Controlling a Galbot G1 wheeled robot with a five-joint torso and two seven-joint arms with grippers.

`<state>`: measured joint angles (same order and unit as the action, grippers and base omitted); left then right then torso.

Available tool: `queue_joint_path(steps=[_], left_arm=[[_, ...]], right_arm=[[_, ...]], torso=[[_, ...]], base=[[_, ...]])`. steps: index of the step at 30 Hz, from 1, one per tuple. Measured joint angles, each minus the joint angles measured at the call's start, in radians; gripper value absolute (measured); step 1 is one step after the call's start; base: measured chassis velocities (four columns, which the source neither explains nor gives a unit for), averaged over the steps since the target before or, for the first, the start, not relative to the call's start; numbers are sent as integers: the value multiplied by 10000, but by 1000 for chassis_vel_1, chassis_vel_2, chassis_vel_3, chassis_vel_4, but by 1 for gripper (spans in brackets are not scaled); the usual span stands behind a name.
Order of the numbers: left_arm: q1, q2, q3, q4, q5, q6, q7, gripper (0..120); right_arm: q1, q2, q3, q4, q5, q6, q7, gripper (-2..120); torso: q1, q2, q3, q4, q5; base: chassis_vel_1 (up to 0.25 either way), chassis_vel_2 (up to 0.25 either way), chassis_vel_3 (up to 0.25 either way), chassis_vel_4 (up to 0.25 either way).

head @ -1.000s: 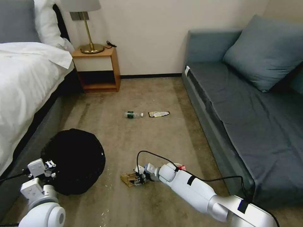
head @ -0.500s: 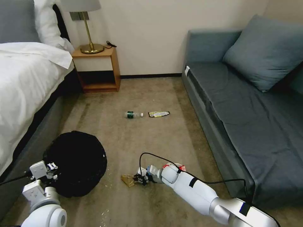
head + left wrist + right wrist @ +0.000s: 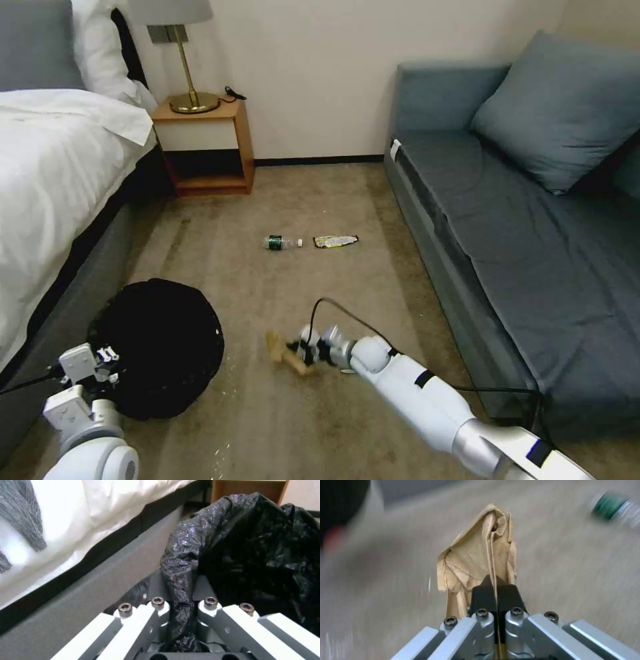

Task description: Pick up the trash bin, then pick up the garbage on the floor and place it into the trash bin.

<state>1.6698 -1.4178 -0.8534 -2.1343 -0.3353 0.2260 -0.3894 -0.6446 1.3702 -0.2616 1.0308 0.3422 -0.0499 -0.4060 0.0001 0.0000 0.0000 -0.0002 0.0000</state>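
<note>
The trash bin [image 3: 160, 343], black with a crinkly bag, is at the left by the bed. My left gripper [image 3: 107, 363] is shut on its near rim; the left wrist view shows its fingers [image 3: 155, 583] pinching a fold of the black bag [image 3: 253, 547]. My right gripper [image 3: 298, 349] is shut on the crumpled brown paper bag [image 3: 280, 352], held just above the carpet to the right of the bin. In the right wrist view the paper bag [image 3: 480, 557] sticks out past the shut fingertips [image 3: 485, 592]. Farther off lie a clear bottle with a green label [image 3: 281, 243] and a yellow-silver wrapper [image 3: 335, 241].
A bed with white sheets [image 3: 47, 193] runs along the left. A grey-blue sofa [image 3: 527, 253] lines the right. A wooden nightstand [image 3: 207, 143] with a brass lamp [image 3: 190, 80] stands at the back wall. Open carpet [image 3: 300, 293] lies between them.
My right gripper has lifted the paper bag off the carpet and carried it a little farther away. The red-and-white packet beside the arm is now covered. The bin and left gripper shifted only slightly.
</note>
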Motion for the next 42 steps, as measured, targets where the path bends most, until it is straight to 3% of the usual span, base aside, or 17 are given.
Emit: queue_joint_path(steps=[3,7,11,14,18,21,25,35,37,42], left_arm=[[-4,5,51,-29,-9,0,0,5],[-44,2,107,-29,-17,0,0,5],[-146,2,191,85,-53,12,2,5],[-254,20,252,204,-76,34,0,5],[-403,54,346,321,-110,47,70,5],[-579,120,387,387,-190,48,222,5],[-622,153,393,263,-447,58,251,5],[-546,185,361,2,-731,52,300,5],[-553,188,353,-5,-733,41,302,5],[-528,178,350,-5,-731,25,304,5]], right_arm=[[21,-256,157,1679,1614,-425,493,0],[39,-574,-178,3276,2862,-867,834,0],[37,-628,-818,4630,3904,-1281,1146,0],[143,-309,-1205,4888,4194,-1375,1244,0],[429,462,-1599,4703,4297,-1388,1274,0],[728,1463,-1896,3905,4344,-1386,1441,0],[798,1976,-2148,3255,4096,-1323,1461,0],[595,2302,-2439,2378,3300,-975,1501,0],[508,2257,-2393,2311,3203,-914,1532,11],[424,2048,-2373,2339,3086,-846,1560,25]], torso=[[-1,0,0,2,0],[-1,0,0,1,1],[-1,0,0,-1,-1],[-1,0,0,0,-2],[-1,0,-1,4,-2],[-1,0,0,3,-3],[-1,0,0,4,-3],[-1,0,0,2,-2],[-1,0,0,2,-1],[-1,0,0,2,0]], base=[[0,0,0,0],[0,0,0,0],[0,0,0,0],[0,0,0,0],[0,0,0,0],[0,0,0,0],[0,0,0,0],[0,0,0,0],[0,0,0,0],[0,0,0,0]])
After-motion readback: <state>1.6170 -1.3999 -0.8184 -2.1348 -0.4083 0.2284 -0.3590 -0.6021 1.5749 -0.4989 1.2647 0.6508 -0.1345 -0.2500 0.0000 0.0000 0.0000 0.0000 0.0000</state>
